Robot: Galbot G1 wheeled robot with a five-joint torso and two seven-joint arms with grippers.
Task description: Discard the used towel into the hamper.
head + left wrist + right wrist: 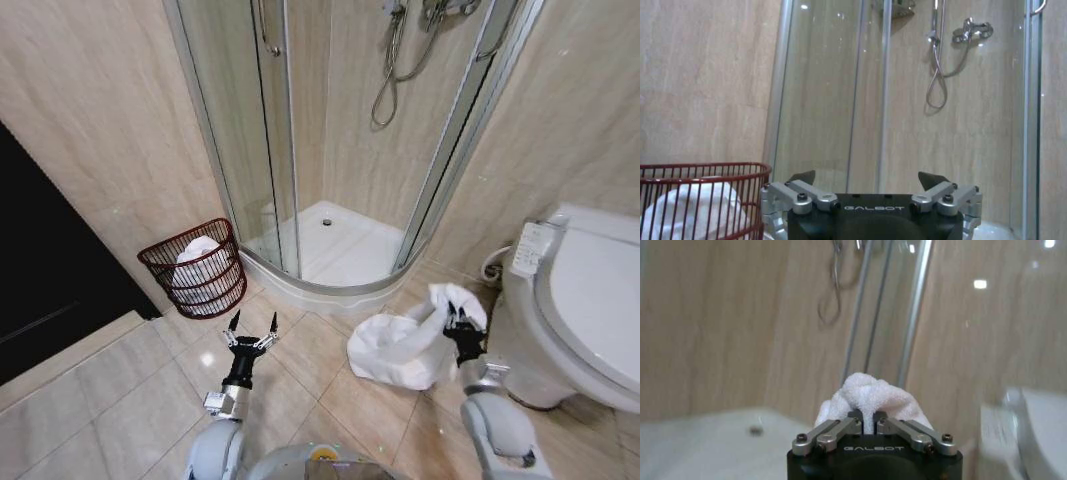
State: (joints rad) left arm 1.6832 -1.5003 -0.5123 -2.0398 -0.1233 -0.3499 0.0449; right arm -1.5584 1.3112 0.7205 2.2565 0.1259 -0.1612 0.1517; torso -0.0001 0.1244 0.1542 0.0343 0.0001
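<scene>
Now right end effector (462, 325) clamps towel (405, 350) beside toilet (590, 300); left end effector (251, 336) spread, near hamper (198, 268).

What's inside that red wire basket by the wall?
The hamper already holds a white towel, seen through the wires. Whatever lies beneath it is covered. Another white towel is pinched by the right gripper.

A dark red-brown open-weave wire hamper (196, 268) at centre left holds white cloth. A white towel (410, 345) lies lower right on beige floor tiles (120, 400). Walls are beige marble-patterned; the toilet (585, 300) is white.
</scene>
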